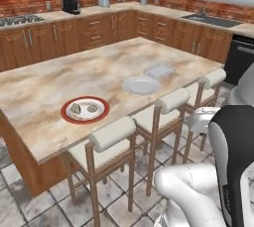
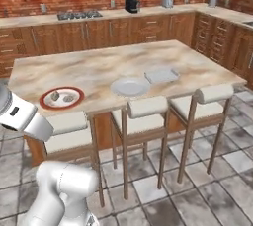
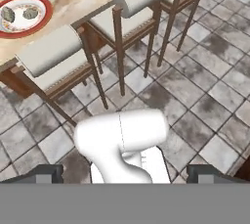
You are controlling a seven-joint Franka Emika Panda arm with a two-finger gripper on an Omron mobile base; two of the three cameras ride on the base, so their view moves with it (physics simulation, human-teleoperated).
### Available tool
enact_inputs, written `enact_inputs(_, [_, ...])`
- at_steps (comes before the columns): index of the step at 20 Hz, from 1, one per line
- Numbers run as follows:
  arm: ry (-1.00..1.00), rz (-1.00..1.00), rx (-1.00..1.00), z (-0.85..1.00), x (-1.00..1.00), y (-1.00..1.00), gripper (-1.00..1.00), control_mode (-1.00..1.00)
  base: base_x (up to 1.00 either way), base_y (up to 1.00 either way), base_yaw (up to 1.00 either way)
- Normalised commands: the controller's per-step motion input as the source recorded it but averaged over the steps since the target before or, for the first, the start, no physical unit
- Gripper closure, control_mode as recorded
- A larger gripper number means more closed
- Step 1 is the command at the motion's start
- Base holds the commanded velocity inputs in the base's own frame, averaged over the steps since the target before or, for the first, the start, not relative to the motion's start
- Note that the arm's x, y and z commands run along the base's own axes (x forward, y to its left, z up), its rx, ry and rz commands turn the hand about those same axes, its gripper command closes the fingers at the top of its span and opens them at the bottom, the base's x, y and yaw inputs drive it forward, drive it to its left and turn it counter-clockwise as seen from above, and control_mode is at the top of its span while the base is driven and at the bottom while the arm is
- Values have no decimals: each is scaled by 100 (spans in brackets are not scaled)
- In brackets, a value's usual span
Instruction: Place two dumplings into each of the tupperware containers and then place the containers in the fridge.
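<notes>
The gripper [image 3: 125,174] sits high, over the tiled floor [image 3: 205,81], and its two dark tips are far apart with nothing between them. Only the very ends of the tips show.

Two dumplings [image 1: 84,108] lie side by side on the red-rimmed plate [image 1: 67,115], near the front edge of the island counter [image 1: 44,87]. They are small and blurry, so their shape is hard to make out. In the hand view the red plate is cut off at the left edge.

A pale tupperware container [image 1: 159,71] lies flat on the counter, farther along, just beyond the round pale grey plate [image 1: 141,85]. Its long side runs slanted across the counter top, roughly along the counter's front edge in the right base view. It is so pale that its walls are hard to see, and I cannot tell what is inside.

Three bar stools [image 2: 143,114] with cream seats stand in a row along the front of the counter, between the robot and the plates. Behind the island run wooden cabinets [image 1: 94,32], a brick wall, a stove [image 2: 79,15] and a black coffee machine [image 1: 71,4].
</notes>
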Motion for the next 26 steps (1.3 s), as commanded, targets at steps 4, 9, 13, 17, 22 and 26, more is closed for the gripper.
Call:
enact_inputs(4, [0, 0, 0, 0, 0, 0, -100, 100, 50, -51, 72])
enact_inputs(9, [0, 0, 0, 0, 0, 0, -100, 100, 59, -53, 51])
enact_inputs(13, [0, 0, 0, 0, 0, 0, -100, 100, 56, -42, 47])
enact_inputs(17, [0, 0, 0, 0, 0, 0, -100, 100, 61, -11, 33])
enact_inputs(22, [0, 0, 0, 0, 0, 0, -100, 100, 77, -1, 21])
enact_inputs(26, [0, 0, 0, 0, 0, 0, -100, 100, 50, 0, 16])
